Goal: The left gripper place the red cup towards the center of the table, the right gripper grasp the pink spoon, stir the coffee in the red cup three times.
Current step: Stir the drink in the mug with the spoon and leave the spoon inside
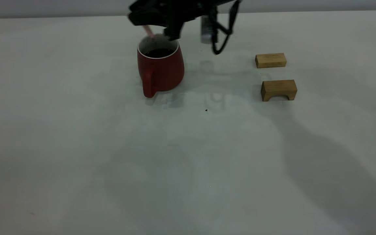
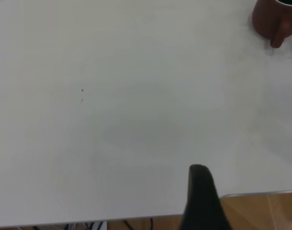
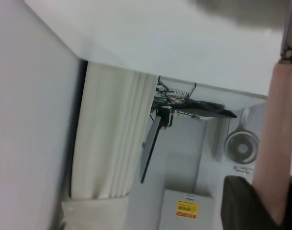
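the left gripper (image 2: 201,201) is out of the exterior view; its own wrist view shows one dark finger over the table (image 2: 136,96) near one of its edges, with the red cup far off at that picture's corner. only that single finger shows, but its fingers are apart.

the red cup (image 1: 160,69) stands upright on the table (image 1: 77,147), close to the far edge and a little left of the middle of that edge. its loop handle points toward the near edge. the coffee (image 1: 159,52) lies dark inside the white rim.

directly over the cup's mouth hangs the right gripper (image 1: 162,24), reaching in from the far edge, its looped black cable and light grey block dangling just right of the cup. its fingers are clamped on the pink spoon (image 1: 148,31), whose pale pink handle slants up toward the cup's left side while the lower end goes down inside the rim. the spoon's bowl is hidden, so contact with the liquid cannot be told. the right wrist view shows the pink handle (image 3: 277,143) running from a dark finger to the grey metal stem.

toward the right edge, well apart from the cup, lie two tan wooden blocks: a plain bar (image 1: 270,60) nearer the far edge and an arched block (image 1: 278,90) just nearer the near edge.
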